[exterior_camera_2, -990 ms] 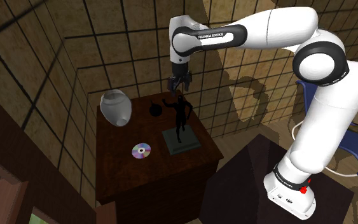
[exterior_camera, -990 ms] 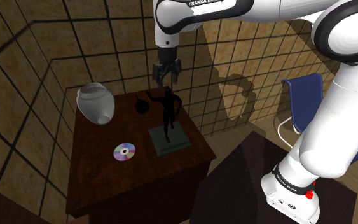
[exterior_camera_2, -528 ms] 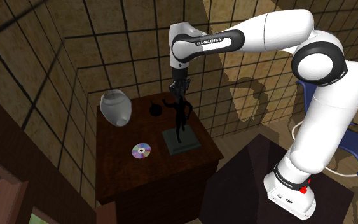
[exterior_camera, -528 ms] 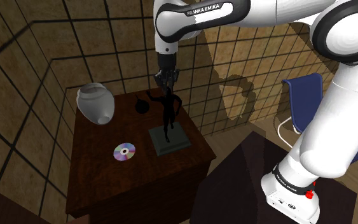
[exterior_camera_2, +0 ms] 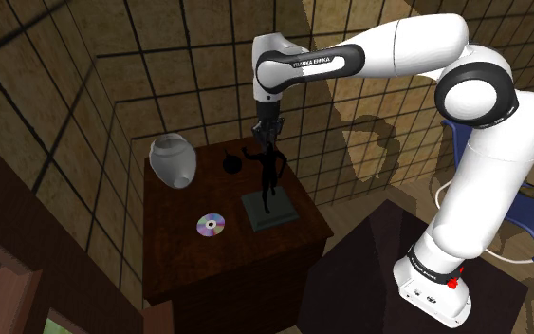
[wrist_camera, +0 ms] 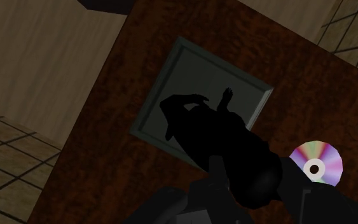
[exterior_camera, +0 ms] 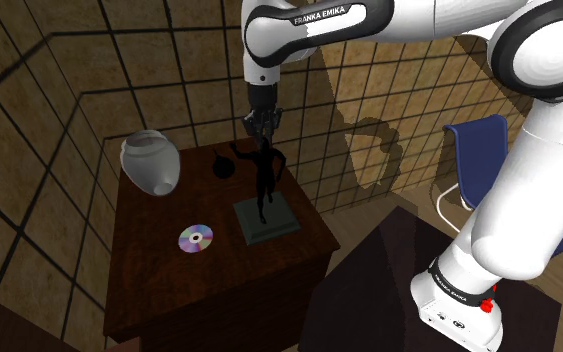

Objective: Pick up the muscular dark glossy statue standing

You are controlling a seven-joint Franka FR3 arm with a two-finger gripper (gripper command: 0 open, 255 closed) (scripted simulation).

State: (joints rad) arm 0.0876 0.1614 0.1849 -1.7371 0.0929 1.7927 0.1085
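gripper (exterior_camera: 261,131) clasping black statue (exterior_camera: 263,185), grey vase (exterior_camera: 151,163), disc (exterior_camera: 196,238) nearby

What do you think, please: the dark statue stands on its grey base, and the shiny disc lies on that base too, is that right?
Not quite. The statue does stand on its grey base, but the shiny disc lies on the brown table beside that base, apart from it, as the shoulder view shows.

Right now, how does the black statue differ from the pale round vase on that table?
The statue is glossy black, tall and thin, on a flat square base; the vase is pale grey, squat and round. The gripper clasps the statue's top; nothing touches the vase. Both stand on the dark table.
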